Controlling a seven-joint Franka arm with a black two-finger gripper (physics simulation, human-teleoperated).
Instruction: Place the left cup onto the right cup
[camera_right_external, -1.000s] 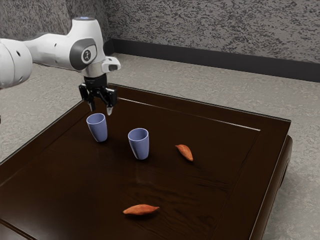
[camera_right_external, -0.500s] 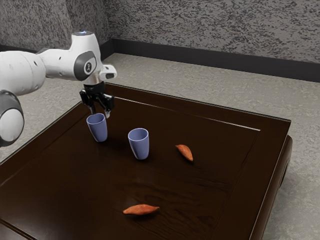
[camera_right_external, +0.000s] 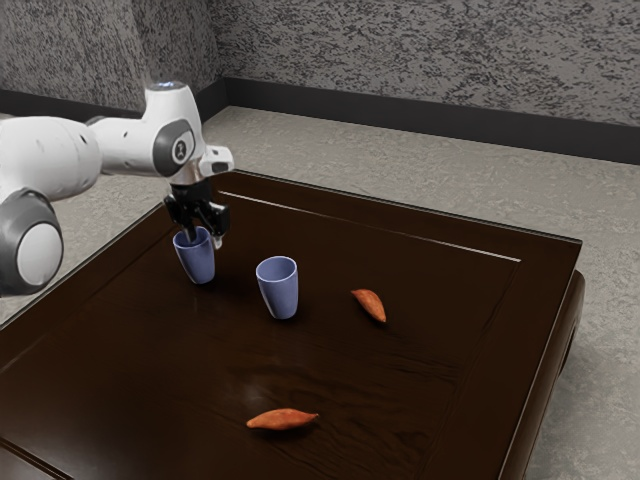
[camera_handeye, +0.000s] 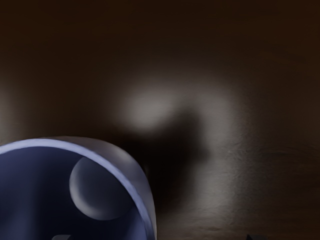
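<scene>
Gripper (camera_right_external: 199, 233) fingers apart at the left cup (camera_right_external: 196, 260) rim, apparently lining up a wall grasp. The right cup (camera_right_external: 278, 287) stands upright nearby.

Lavender left cup (camera_right_external: 197, 266), lavender right cup (camera_right_external: 278, 290), dark-brown table (camera_right_external: 450, 330)

A lavender-blue cup (camera_handeye: 60, 200) sits close under the camera, mouth open, with its pale rim (camera_handeye: 117, 172) curving around a round inner floor (camera_handeye: 97, 192). It stands on a dark wooden tabletop (camera_handeye: 240, 55). From the cup, a black shadow (camera_handeye: 175, 150) lies at two o'clock and a pale sheen (camera_handeye: 147, 107) at one o'clock.
</scene>
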